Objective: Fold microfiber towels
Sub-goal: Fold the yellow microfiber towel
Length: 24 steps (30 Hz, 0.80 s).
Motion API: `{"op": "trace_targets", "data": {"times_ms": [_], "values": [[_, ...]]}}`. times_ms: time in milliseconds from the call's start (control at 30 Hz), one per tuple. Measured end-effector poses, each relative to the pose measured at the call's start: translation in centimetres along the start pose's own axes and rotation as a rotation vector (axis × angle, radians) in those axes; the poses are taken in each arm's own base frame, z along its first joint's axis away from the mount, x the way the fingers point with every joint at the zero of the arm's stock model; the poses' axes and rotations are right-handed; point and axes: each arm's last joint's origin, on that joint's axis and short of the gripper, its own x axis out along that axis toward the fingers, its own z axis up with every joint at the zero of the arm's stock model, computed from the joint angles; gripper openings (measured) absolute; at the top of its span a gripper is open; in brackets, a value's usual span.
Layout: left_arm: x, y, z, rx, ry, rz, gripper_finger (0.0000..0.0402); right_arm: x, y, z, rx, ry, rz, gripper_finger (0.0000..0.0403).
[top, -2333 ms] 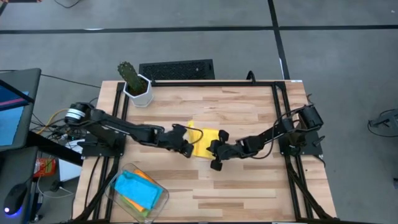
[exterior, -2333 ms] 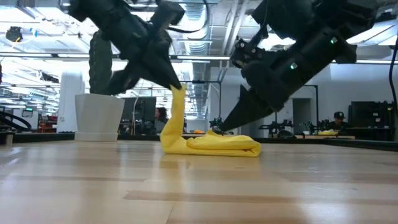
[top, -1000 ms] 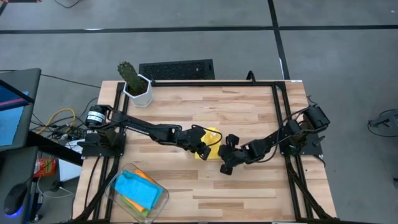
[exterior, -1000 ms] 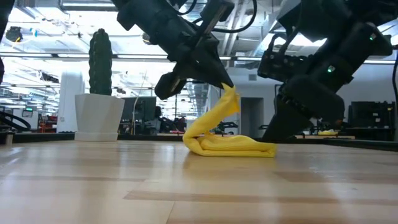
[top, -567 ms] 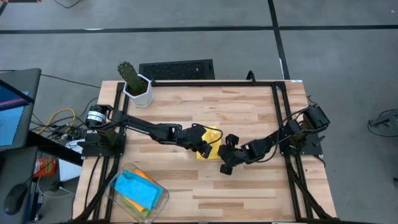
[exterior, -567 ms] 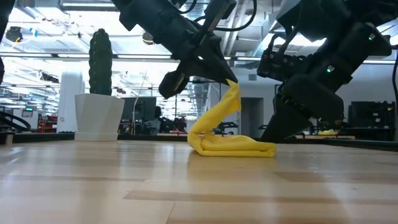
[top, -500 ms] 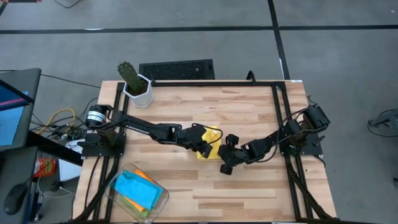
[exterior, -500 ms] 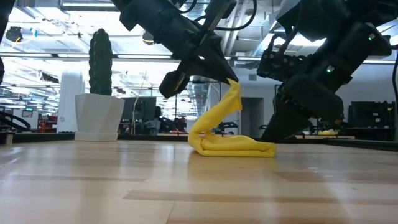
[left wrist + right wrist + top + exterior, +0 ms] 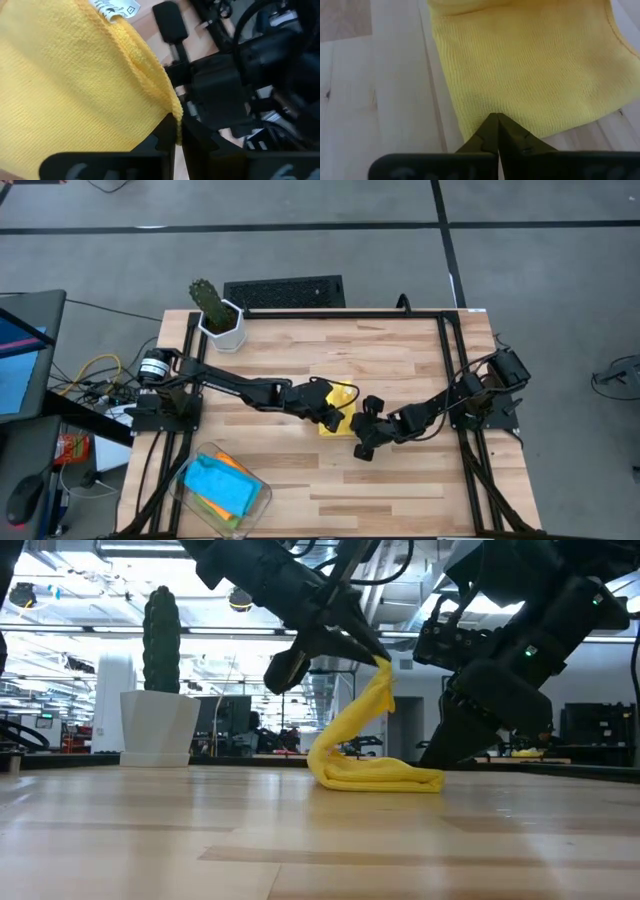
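Note:
The yellow towel [image 9: 372, 772] lies folded in the middle of the table [image 9: 400, 480], one end lifted; it also shows in the high view [image 9: 341, 395]. My left gripper [image 9: 383, 662] is shut on that lifted end, above the towel. My right gripper [image 9: 496, 119] is shut, its tips down on the flat part of the towel at its right end [image 9: 432, 776]. A light blue towel [image 9: 218, 484] and an orange towel [image 9: 236, 466] lie in a clear bin. My left gripper pinches the hemmed edge [image 9: 170, 102] of the yellow towel's lifted end between its two fingers, slanting down from the table's left. That end hangs from the fingers in a slanted band, and the rest lies folded on the table. My right gripper presses its shut fingertips [image 9: 492, 125] down on the flat layers close to the towel's edge [image 9: 470, 131], slanting down from the table's right. The towel lies flat on the table under them.
A cactus in a white pot [image 9: 218, 315] stands at the far left corner. The clear bin [image 9: 262, 492] sits at the near left. A black grille [image 9: 284, 291] lies beyond the far edge. Bare wood lies near and far of the towel.
My left gripper has carried the towel's lifted end toward the table's right and slightly up, over the flat part. The fold on the towel's left side has drawn toward the right with it. The pressed right end has shifted a little to the right.

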Motion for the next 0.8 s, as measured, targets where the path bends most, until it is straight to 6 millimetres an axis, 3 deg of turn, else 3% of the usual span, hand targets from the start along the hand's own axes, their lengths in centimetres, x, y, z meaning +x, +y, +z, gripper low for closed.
{"op": "trace_targets", "data": {"times_ms": [267,533,800], "values": [[1.4,-0.2,-0.3,-0.009,0.017,-0.099,0.003,0.0,0.0,0.0,-0.002,0.002,0.0,0.0029],[2.5,0.3,-0.7,-0.021,0.038,-0.093,0.0055,0.0,0.0,-0.1,-0.004,0.008,-0.004,0.003],[3.1,0.6,-1.0,-0.031,0.048,-0.095,0.0112,-1.2,0.1,-0.2,-0.023,0.035,0.004,0.0031]]}}
